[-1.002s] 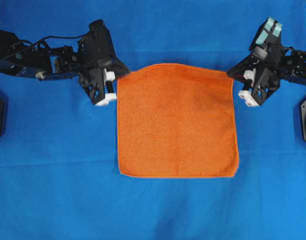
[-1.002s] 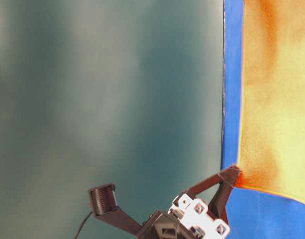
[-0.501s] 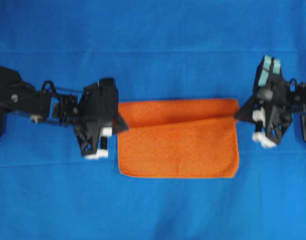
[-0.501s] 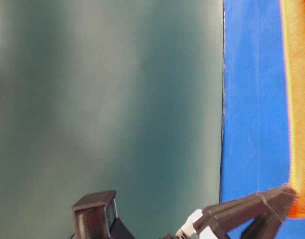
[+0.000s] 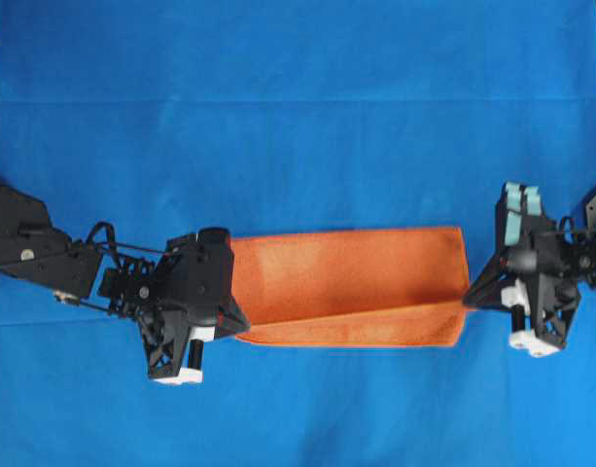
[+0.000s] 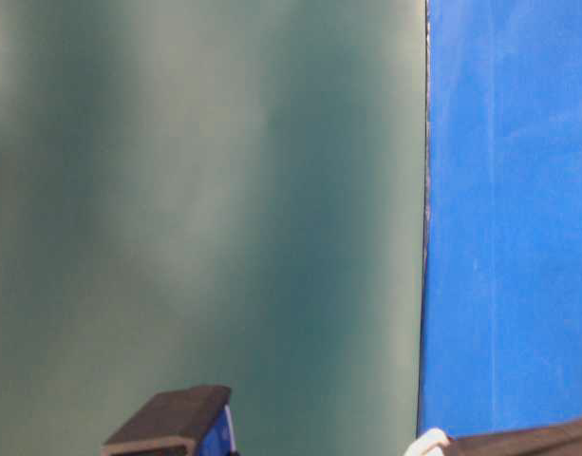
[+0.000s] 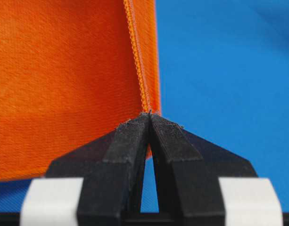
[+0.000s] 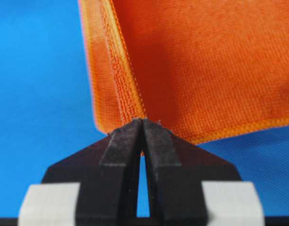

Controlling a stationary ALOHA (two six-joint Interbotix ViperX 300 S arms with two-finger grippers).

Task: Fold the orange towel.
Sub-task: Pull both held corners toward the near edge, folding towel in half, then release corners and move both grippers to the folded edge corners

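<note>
From overhead, the orange towel [image 5: 351, 284] lies doubled over on the blue cloth [image 5: 298, 117], spanning the gap between the left gripper [image 5: 241, 323] and the right gripper [image 5: 467, 301]; each pinches a corner of the raised upper layer (its hem runs slanted).

The table-level view shows mostly a dark teal backdrop, with blue cloth on the right and dark arm parts at the bottom edge.

In the left wrist view, the jaws are clamped on the towel's stitched hem [image 7: 140, 84].

The right wrist view shows the jaws pressed together on a hemmed corner [image 8: 135, 110].
</note>
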